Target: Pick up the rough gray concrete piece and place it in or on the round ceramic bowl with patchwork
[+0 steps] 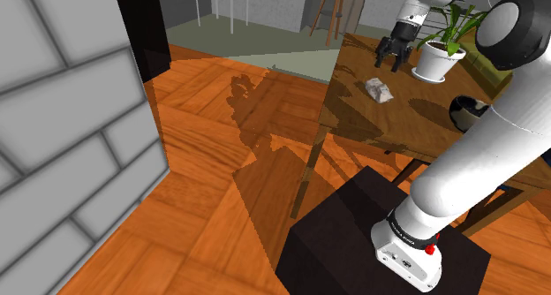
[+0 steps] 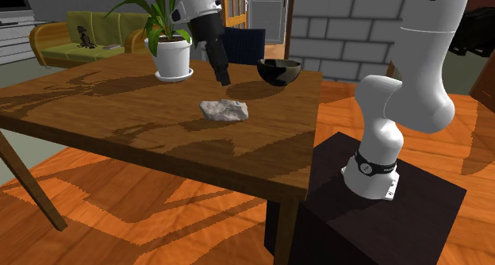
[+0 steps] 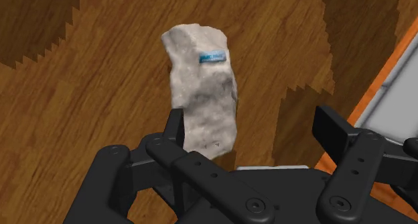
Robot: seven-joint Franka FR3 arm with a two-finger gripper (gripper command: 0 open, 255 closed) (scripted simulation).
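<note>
The end effector [image 2: 225, 79] hangs over the wooden worktop [image 2: 103, 105], its two black fingers [image 3: 335, 125] spread wide apart with one end of the concrete piece below the gap between them. It holds nothing. The concrete piece [image 2: 224, 109] lies flat on the worktop, a rough pale grey lump, a little apart from the fingertips and untouched. From the shoulder view the end effector [image 1: 391, 56] sits above the concrete piece [image 1: 380, 89] and slightly to its upper right.

Through the wrist view the concrete piece [image 3: 201, 88] stretches away from the end effector [image 3: 253, 119]. Its nearer end is by one finger rather than centred in the gap, and there is a small blue mark near its far end.

The bowl [image 2: 278, 71] is dark and glossy and stands near the worktop's edge, on the side towards the stand [image 2: 373, 216]. It is empty as far as I can see. In the second exterior view the end effector is between the bowl and a white pot [image 2: 173, 59] with a leafy green plant, and the concrete piece lies closer to the camera than all three. A green sofa [image 2: 79, 35] stands beyond the worktop at that view's upper left.
</note>
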